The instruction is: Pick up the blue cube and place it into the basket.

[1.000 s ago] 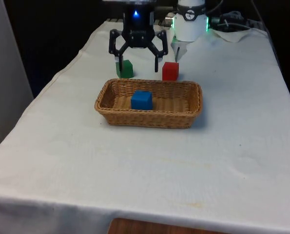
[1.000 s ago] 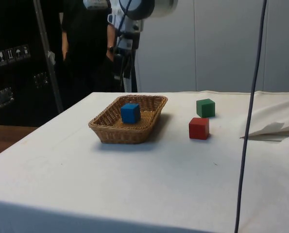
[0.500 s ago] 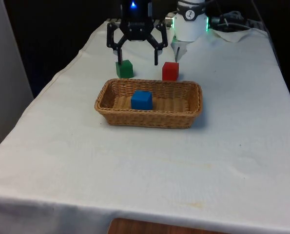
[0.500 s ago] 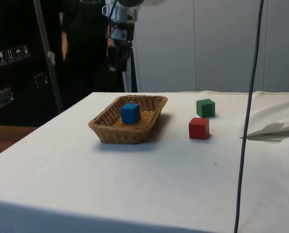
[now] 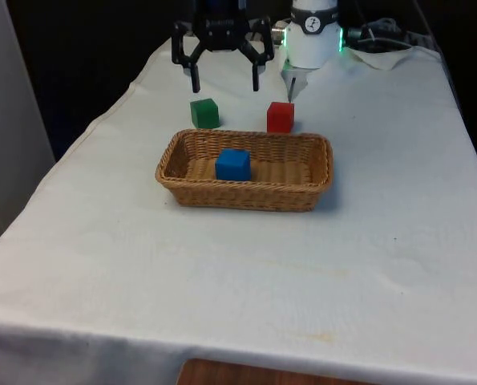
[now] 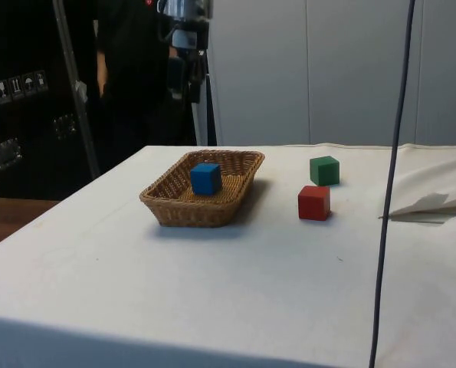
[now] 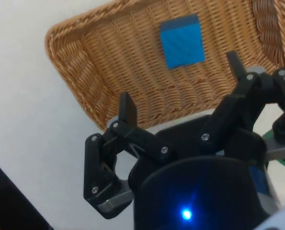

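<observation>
The white-clothed surface is bare along its near edge. Past that stands the wicker basket, oblong and shallow, resting flat on the cloth. The blue cube lies inside it, on the woven floor, toward the front view's left end, apart from the hand; the side view shows the same cube sitting below the basket's rim, and from the wrist it lies square on the basket's weave.

Just behind the basket's far wall sit two more blocks on the cloth, well apart from each other: a green cube on the front view's left and a red cube on the front view's right.

The hand hangs in the air above the basket, its two fingers spread wide with nothing between them.

In the side view a person in dark clothing stands beyond the surface.
</observation>
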Robot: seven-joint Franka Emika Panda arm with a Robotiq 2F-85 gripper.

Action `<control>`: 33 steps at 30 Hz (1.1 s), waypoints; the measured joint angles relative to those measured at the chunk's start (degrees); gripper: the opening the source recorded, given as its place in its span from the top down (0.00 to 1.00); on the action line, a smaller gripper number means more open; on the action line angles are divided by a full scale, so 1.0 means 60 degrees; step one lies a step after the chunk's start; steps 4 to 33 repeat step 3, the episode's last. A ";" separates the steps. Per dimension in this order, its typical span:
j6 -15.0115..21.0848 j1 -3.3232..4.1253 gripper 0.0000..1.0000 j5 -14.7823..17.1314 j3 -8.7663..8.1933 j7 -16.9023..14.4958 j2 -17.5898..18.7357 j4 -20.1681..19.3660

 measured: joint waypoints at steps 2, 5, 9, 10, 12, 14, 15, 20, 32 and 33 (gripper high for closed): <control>-0.0095 0.0000 0.00 0.0000 -0.0010 0.0000 -0.0010 0.0048; -0.0095 0.0000 0.00 0.0000 -0.0010 0.0000 -0.0010 0.0048; -0.0095 0.0000 0.00 0.0000 -0.0010 0.0000 -0.0010 0.0048; -0.0095 0.0000 0.00 0.0000 -0.0010 0.0000 -0.0010 0.0048; -0.0095 0.0000 0.00 0.0000 -0.0010 0.0000 -0.0010 0.0048; -0.0095 0.0000 0.00 0.0000 -0.0010 0.0000 -0.0010 0.0048; -0.0095 0.0000 0.00 0.0000 -0.0010 0.0000 -0.0010 0.0048; -0.0095 0.0000 0.00 0.0000 -0.0010 0.0000 -0.0010 0.0048; -0.0095 0.0000 0.00 0.0000 -0.0010 0.0000 -0.0010 0.0048; -0.0095 0.0000 0.00 0.0000 -0.0010 0.0000 -0.0010 0.0048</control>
